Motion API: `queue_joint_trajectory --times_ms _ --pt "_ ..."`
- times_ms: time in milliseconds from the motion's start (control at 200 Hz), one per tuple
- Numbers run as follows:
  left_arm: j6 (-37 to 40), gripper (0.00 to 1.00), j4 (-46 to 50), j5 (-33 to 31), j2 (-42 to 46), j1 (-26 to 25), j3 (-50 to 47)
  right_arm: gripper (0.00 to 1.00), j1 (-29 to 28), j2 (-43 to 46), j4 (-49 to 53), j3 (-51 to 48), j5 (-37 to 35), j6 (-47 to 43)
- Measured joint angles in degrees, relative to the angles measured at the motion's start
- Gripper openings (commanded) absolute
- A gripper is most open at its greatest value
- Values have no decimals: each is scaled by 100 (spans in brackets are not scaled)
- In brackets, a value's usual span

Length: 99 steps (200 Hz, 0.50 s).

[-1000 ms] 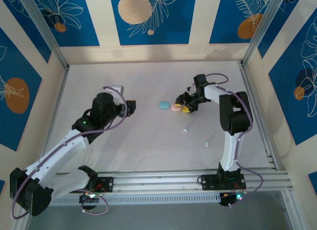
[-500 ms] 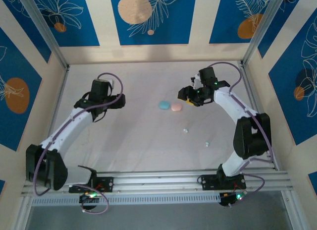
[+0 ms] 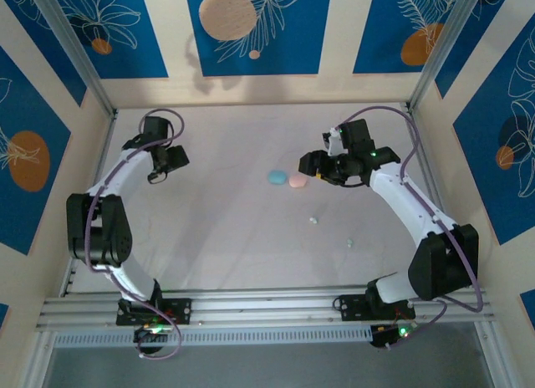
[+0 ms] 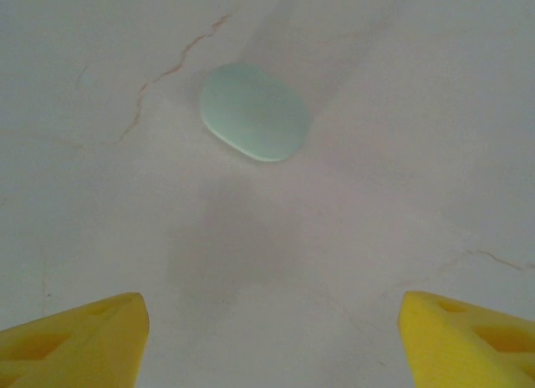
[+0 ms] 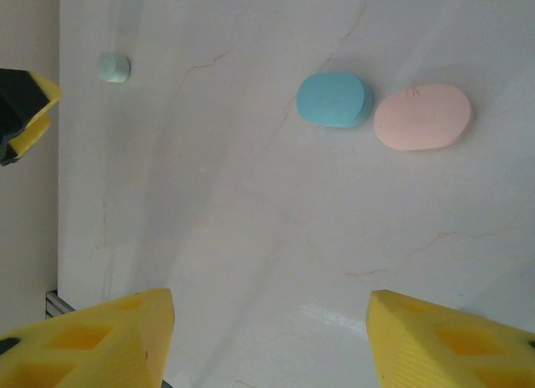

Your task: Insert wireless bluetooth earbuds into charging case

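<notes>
Blue case (image 5: 334,99), pink case (image 5: 422,116) and mint case (image 4: 254,124) lie shut, insides hidden, tiny earbuds (image 3: 313,220) (image 3: 349,240) loose outside; left claw (image 4: 272,308), right claw (image 5: 272,300) gape empty.

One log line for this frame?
left gripper open | right gripper open | earbuds lying loose | blue case, pink case shut

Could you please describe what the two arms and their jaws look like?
Both the left arm and the right arm have white links joined by black joint housings, with a lilac cable looping alongside each. A small green light glows near each base. The jaws are bright yellow plastic wedges with shallow triangular recesses.
</notes>
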State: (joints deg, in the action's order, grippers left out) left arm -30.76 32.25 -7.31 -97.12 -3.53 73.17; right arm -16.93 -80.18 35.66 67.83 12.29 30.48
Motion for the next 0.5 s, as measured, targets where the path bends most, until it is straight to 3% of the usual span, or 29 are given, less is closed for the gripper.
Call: queue_joint_trajectory --times_ms 495 --pt "-1335 77 1099 -225 -2039 116 2142 64 -376 129 129 -52 -9 149"
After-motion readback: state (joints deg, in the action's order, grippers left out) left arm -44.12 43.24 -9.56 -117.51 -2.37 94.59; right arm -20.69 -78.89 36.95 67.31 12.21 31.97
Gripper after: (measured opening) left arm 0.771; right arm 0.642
